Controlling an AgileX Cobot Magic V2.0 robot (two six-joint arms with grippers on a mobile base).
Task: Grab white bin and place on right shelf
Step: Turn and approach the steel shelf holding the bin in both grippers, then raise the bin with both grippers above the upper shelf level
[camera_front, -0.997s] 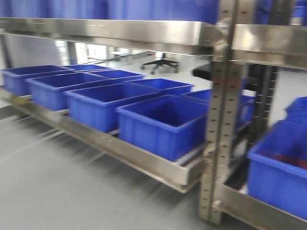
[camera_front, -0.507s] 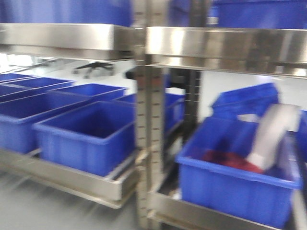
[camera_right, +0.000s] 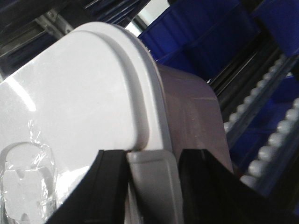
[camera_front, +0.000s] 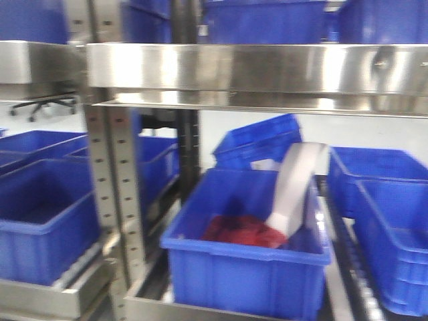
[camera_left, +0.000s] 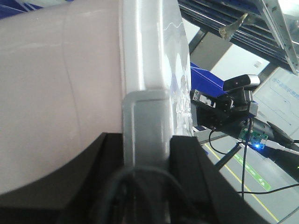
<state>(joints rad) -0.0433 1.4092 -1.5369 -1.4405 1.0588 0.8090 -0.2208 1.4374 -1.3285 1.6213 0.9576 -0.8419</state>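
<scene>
On both sides of the lid clip [camera_left: 145,116] of the white bin [camera_left: 56,93]: black fingers [camera_left: 105,161] of the left end effector [camera_left: 145,154], pressed against the clip and clenched on the bin. The pale pinkish bin wall fills the view left of the clip. Past the bin's lid edge is the other arm's black camera [camera_left: 240,83], with cables trailing below it.

Right end effector [camera_right: 152,179]: same hold. Its fingers flank a second clip at the bin's rim, touching it on each side, so it is grasping the bin. The flat white lid [camera_right: 70,93] faces this camera, with crinkled clear film at its lower corner. Beyond the bin's rounded corner are blue crates [camera_right: 201,37] and a track of pale rollers [camera_right: 266,154].

Front view, blurred: right shelf [camera_front: 267,67] with a bright steel front rail, one screw [camera_front: 382,60] showing. Below the rail sits a front crate [camera_front: 247,274] holding something red [camera_front: 241,231], with a pale strip [camera_front: 294,187] leaning in it. A perforated upright [camera_front: 114,200] stands just beside that crate.
</scene>
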